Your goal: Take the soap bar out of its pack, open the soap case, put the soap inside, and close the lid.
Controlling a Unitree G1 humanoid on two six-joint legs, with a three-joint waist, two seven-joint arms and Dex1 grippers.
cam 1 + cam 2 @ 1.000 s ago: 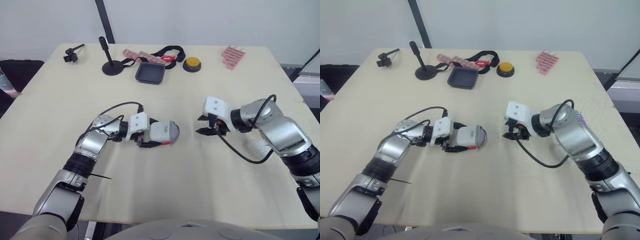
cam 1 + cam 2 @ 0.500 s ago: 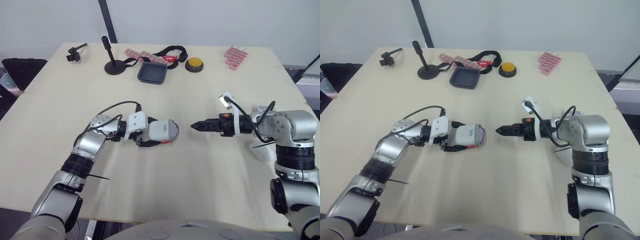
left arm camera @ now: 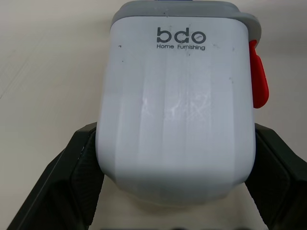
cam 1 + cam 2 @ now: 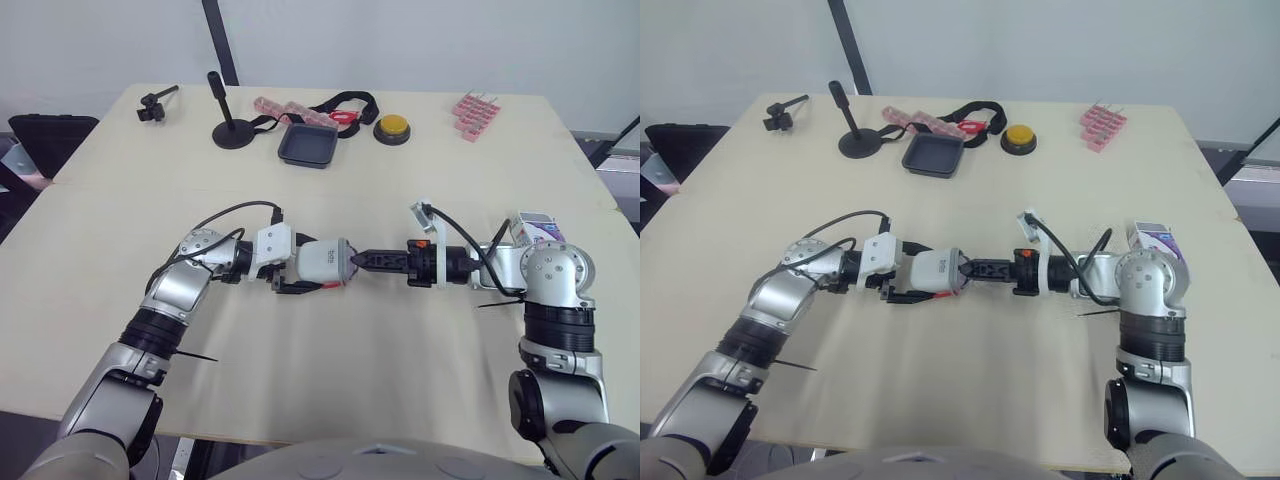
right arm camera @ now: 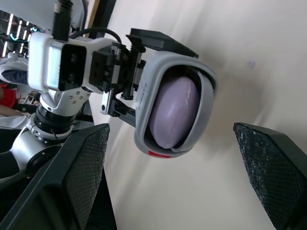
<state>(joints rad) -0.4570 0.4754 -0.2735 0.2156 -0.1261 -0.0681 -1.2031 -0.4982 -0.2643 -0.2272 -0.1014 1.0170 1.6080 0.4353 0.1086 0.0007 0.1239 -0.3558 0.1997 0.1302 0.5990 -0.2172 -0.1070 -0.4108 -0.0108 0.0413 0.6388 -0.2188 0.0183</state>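
The left gripper (image 3: pixel 175 158) is clamped across the white soap case (image 4: pixel 322 263), which lies on its side at mid-table (image 4: pixel 330 370). The purple soap (image 5: pixel 173 111) sits inside the grey rim. The right gripper (image 4: pixel 365 260), fingers spread wide, points into the rim end and possibly touches it. The soap pack (image 4: pixel 537 229) stands by the right arm.

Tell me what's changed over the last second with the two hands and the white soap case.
The right hand swung in toward the robot's left; its open fingertips are now right at the open end of the white plastic soap case, where the lilac soap bar shows. Nothing was let go. The left hand stays clamped on the case, same spot.
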